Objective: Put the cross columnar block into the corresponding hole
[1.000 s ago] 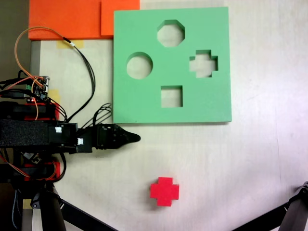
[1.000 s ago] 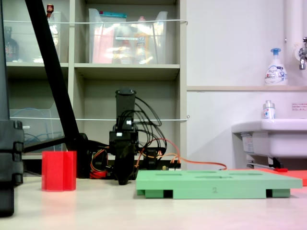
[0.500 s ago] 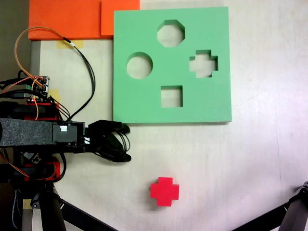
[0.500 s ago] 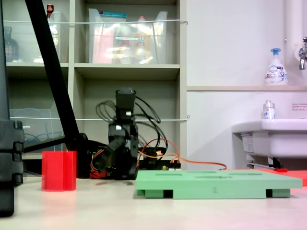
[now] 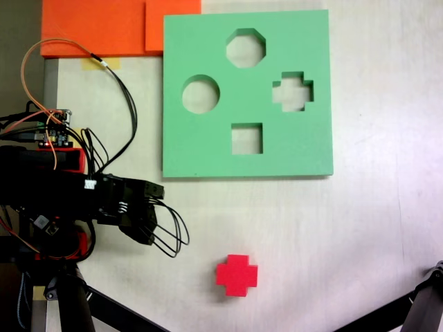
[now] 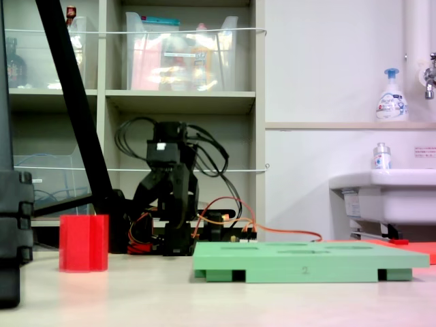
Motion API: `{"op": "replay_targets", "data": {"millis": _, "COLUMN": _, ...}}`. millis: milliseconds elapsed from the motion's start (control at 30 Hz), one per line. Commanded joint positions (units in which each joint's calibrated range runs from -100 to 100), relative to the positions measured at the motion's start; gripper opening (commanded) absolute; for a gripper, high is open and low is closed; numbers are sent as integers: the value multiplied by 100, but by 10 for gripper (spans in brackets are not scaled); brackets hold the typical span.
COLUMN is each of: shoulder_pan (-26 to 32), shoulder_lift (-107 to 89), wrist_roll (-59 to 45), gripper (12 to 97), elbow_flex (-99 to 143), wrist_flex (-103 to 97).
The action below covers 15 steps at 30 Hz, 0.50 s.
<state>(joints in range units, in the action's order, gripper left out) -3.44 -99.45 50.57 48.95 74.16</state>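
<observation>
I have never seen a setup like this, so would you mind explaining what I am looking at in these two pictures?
This is a small black hobby robot arm with a gripper at its tip, standing on a pale table. One camera looks straight down on the table; the other sits at table height and looks across it toward shelves and a sink.

On the table lies a green square foam board with four cutouts: octagonal, round, square and a plus-shaped hole. Apart from the board stands a small bright red plus-shaped foam block, which belongs in that plus-shaped hole.

The arm is folded near its base, away from the block. It holds nothing I can see, and its jaws are partly open.
</observation>
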Motion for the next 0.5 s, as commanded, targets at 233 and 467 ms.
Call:
{"op": "replay_targets", "data": {"millis": 233, "shoulder_pan": -24, "shoulder_lift": 797, "wrist_roll": -5, "gripper": 895, "elbow_flex": -1575, "wrist_flex": 312}}
{"op": "replay_targets", "data": {"millis": 467, "shoulder_pan": -44, "shoulder_lift": 3004, "wrist_roll": -313, "gripper": 897, "elbow_flex": -3429, "wrist_flex": 899}}
